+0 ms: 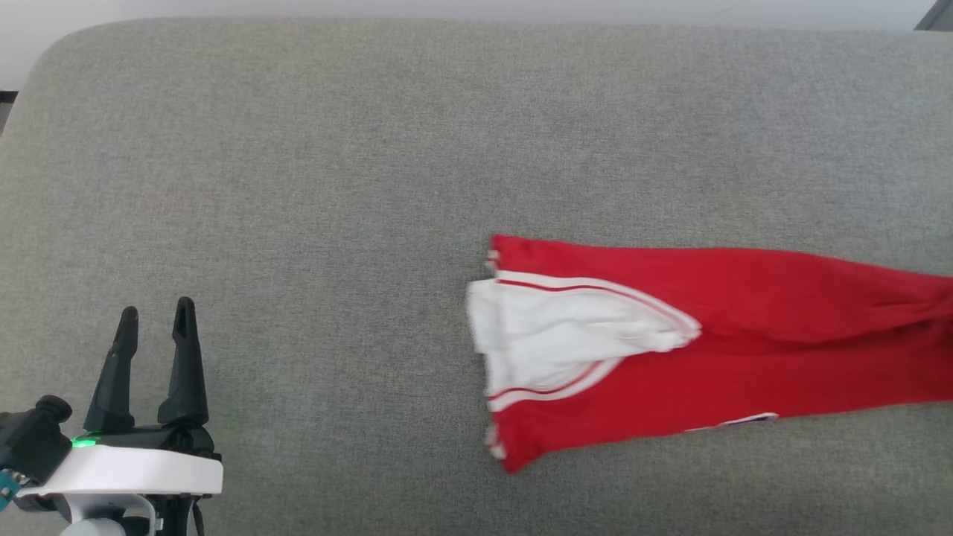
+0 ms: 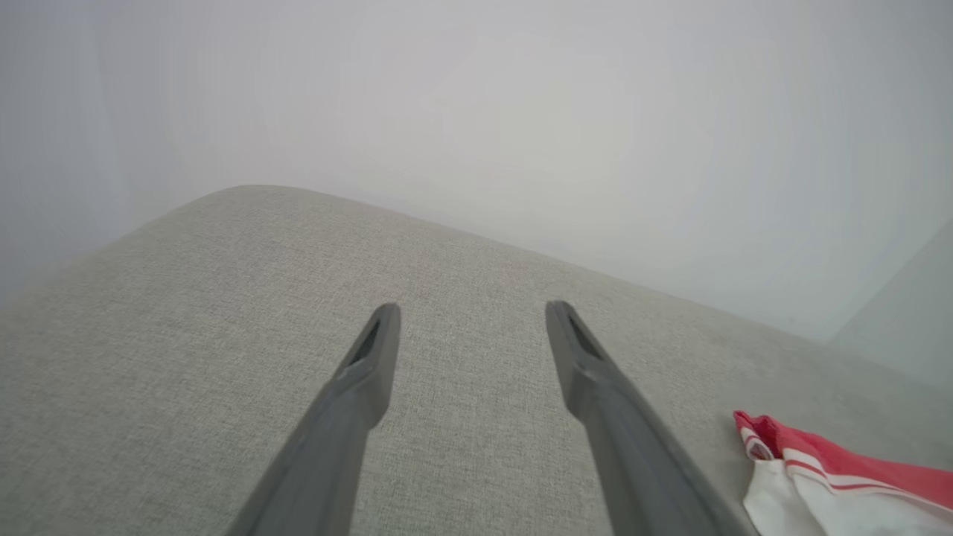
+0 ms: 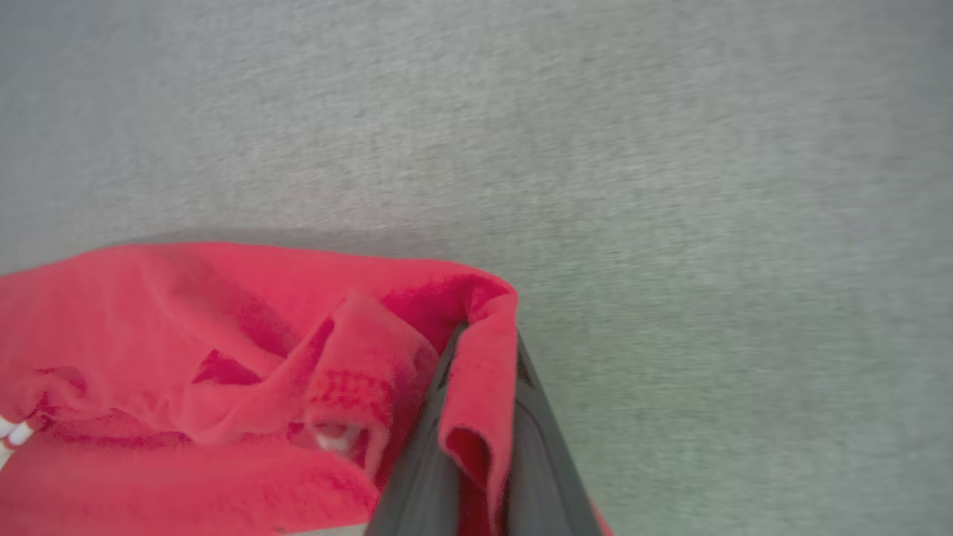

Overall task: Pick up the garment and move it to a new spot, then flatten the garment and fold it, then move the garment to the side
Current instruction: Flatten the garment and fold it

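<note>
A broad grey woven-fabric cushion [image 1: 298, 186] with rounded corners carries everything. The red thin-fabric jersey shirt [image 1: 744, 327] lies on its right half, drawn into a long band running off the right edge of the head view. A white, red-striped sleeve is bunched at its left end. The left claw [image 1: 156, 309] hangs over bare cushion at the lower left, well apart from the shirt, its two dark fingers spread wide and holding nothing. The right claw [image 3: 485, 350] is closed tight on a fold of the red hem, and cloth drapes between its fingers.
</note>
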